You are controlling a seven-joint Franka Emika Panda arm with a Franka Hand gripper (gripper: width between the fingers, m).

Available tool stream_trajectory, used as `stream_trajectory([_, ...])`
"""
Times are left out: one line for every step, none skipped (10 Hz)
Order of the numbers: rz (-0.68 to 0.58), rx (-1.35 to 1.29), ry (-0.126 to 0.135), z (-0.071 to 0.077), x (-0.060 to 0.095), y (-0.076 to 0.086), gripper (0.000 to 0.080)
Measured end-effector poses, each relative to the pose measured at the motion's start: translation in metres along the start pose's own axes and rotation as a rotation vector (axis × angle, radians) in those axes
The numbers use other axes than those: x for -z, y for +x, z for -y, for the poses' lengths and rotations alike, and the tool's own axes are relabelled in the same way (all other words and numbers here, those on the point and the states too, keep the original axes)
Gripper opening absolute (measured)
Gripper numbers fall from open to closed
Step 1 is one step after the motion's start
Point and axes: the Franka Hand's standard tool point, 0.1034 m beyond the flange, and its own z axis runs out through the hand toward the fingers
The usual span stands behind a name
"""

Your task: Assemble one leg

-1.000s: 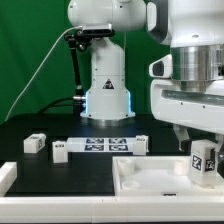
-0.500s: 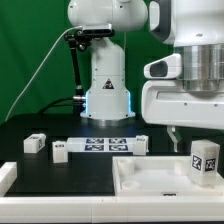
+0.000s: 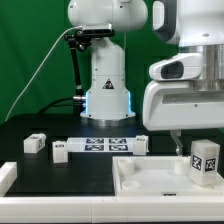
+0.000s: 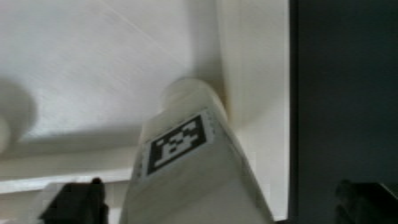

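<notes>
A leg (image 3: pixel 204 160), a small white block with a marker tag, stands upright at the corner of the large white panel (image 3: pixel 150 182) at the exterior view's right. My gripper (image 3: pixel 196 148) hangs right above it. In the wrist view the leg (image 4: pixel 187 150) rises between my two dark fingertips (image 4: pixel 75 202), with a gap on each side. My gripper (image 4: pixel 219 203) is open and holds nothing. Three more legs lie on the black table: two at the left (image 3: pixel 35 144) (image 3: pixel 59 151) and one nearer the middle (image 3: pixel 140 144).
The marker board (image 3: pixel 100 145) lies between the loose legs, in front of the arm's base (image 3: pixel 106 95). Another white part (image 3: pixel 6 178) shows at the exterior view's left edge. A black stand with a cable (image 3: pixel 75 60) rises behind.
My hand has shifted a little over the standing leg. The leg stays upright on the panel. The other parts have not moved.
</notes>
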Motion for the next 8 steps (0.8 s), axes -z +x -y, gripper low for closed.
stream_trajectory([-0.007, 0.061, -0.004, 0.0009, -0.0006, 0.0001, 0.0649])
stream_trajectory([-0.023, 0.128, -0.004, 0.0005, -0.0013, 0.0001, 0.0649])
stream_trajectory([-0.027, 0.177, -0.005, -0.0001, -0.0023, -0.0007, 0.0649])
stream_trajectory([-0.027, 0.206, -0.004, -0.0004, -0.0023, -0.0007, 0.0649])
stream_trajectory([-0.027, 0.204, -0.004, -0.0003, -0.0024, -0.0007, 0.0528])
stream_trajectory([-0.027, 0.204, -0.004, -0.0004, -0.0024, -0.0007, 0.0388])
stream_trajectory([-0.027, 0.203, -0.005, -0.0014, -0.0023, -0.0005, 0.0294])
stream_trajectory([-0.027, 0.202, -0.005, -0.002, -0.0024, -0.0005, 0.0294])
